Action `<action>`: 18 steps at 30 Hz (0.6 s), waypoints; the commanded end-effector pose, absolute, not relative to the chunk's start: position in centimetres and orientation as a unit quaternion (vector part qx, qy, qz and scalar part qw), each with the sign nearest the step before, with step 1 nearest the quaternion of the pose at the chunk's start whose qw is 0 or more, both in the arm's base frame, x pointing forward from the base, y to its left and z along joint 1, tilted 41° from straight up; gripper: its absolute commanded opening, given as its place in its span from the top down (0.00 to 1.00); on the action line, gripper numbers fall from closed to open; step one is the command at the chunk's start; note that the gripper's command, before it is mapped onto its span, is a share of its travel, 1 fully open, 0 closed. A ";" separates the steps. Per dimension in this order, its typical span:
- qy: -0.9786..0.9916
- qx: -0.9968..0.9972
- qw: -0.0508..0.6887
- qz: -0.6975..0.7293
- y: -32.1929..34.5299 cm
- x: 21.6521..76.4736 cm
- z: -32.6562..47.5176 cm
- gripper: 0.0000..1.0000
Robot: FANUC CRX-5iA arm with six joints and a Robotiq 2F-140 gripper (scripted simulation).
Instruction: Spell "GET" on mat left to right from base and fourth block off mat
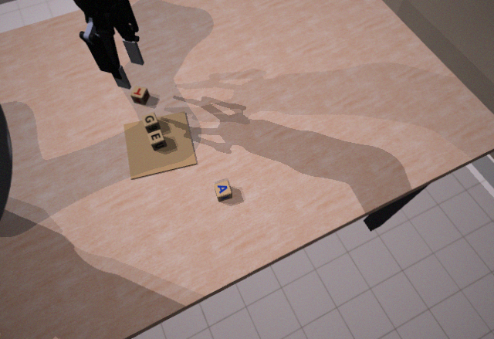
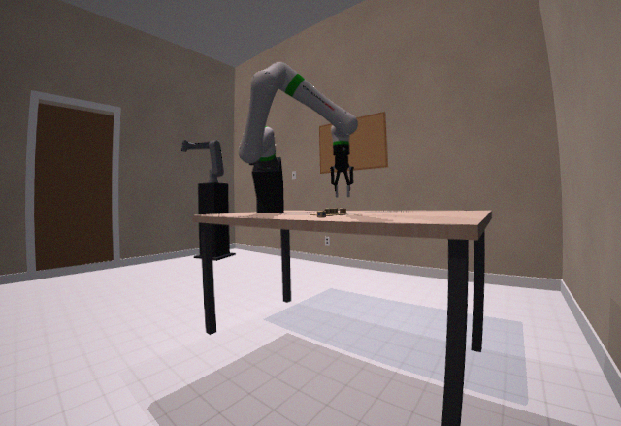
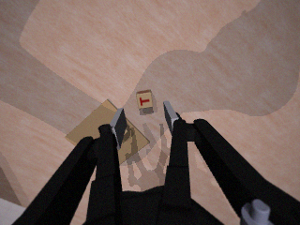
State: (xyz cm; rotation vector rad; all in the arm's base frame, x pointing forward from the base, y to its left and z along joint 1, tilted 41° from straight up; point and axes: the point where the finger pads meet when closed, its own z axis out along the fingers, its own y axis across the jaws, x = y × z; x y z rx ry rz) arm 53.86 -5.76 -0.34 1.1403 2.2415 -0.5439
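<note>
The T block, with a red letter, lies on the bare table just beyond the tan mat. The G block sits at the mat's far edge. The E block sits on the mat right beside G. The A block, with a blue letter, lies on the table off the mat. My gripper hangs well above the T block with its fingers partly open and nothing between them. In the wrist view the T block shows between the fingertips of the gripper, far below, with the mat at the left.
The table stands in a room with a tiled floor. Its near edge runs diagonally in front of the A block. In the side view the gripper hangs above the blocks. A second small arm stands on a pedestal behind the table.
</note>
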 end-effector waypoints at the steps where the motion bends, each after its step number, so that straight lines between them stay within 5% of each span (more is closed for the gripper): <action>1: 0.836 0.425 0.281 -0.203 -5.9 54.0 -0.5 0.60; 18: 0.836 0.425 0.281 -0.203 -7.1 54.6 -2.2 0.60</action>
